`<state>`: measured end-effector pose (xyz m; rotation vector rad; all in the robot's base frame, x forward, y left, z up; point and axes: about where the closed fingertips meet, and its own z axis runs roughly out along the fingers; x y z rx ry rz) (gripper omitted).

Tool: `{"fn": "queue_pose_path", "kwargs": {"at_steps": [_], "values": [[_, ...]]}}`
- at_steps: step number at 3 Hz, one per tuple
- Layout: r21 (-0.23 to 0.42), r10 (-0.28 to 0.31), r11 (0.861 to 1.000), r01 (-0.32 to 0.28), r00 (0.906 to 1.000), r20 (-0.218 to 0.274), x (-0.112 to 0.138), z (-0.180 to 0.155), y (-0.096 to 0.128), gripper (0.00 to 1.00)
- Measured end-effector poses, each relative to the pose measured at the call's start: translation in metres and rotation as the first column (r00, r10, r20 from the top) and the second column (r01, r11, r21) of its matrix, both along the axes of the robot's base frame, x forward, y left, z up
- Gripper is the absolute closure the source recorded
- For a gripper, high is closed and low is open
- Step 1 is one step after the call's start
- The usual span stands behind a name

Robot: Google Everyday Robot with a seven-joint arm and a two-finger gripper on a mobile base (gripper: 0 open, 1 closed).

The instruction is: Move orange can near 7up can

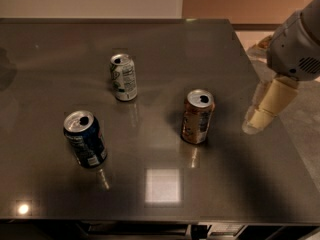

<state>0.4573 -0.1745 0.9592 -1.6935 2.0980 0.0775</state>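
Note:
The orange can stands upright on the dark table, right of centre, with an orange-brown body and a silver top. The 7up can stands upright to its upper left, white and green with a printed label panel, about a can's height away. My gripper hangs over the table's right edge, to the right of the orange can and apart from it. It holds nothing.
A dark blue can stands at the front left of the table. The table's right edge runs just under the gripper, with pale floor beyond. A bright light reflection lies near the front edge.

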Motion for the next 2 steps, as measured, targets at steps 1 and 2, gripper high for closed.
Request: {"fn": "queue_pose_path", "kwargs": {"at_steps": [1, 2], "values": [[0.075, 0.04, 0.996, -0.038, 0.9989, -0.023, 0.011, -0.021, 0.026, 0.0], [0.116, 0.068, 0.991, -0.061, 0.9961, -0.056, 0.018, -0.044, 0.045, 0.0]]}}
